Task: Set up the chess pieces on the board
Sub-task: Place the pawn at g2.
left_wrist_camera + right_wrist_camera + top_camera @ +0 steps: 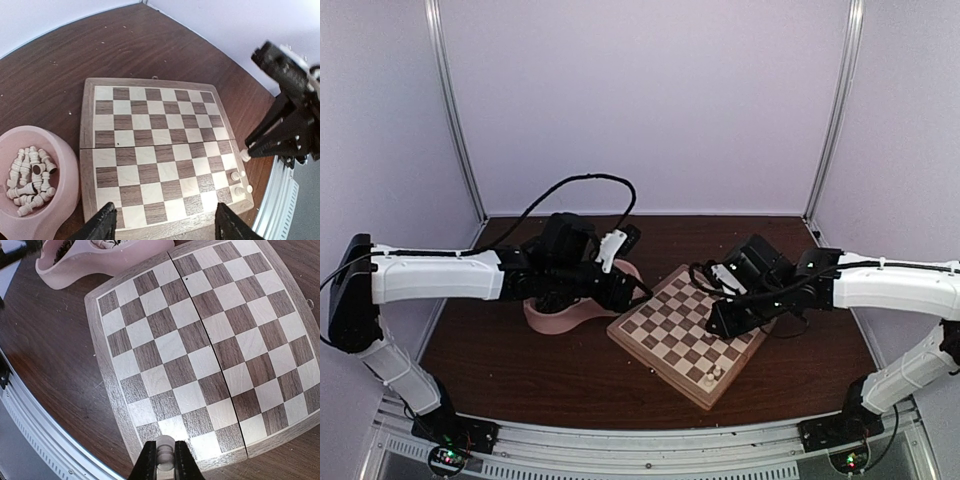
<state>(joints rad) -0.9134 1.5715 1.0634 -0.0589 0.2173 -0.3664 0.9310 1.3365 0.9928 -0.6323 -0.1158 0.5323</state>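
Jaws of right gripper pinch one cream chess piece, axis along the fingers, over the board edge row beside two standing pieces; left gripper jaws spread, empty, farther off.

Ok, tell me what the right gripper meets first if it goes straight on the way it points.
Probably the board: the light edge square just ahead of the right gripper. The chess piece in its fingers would touch first; height unclear.
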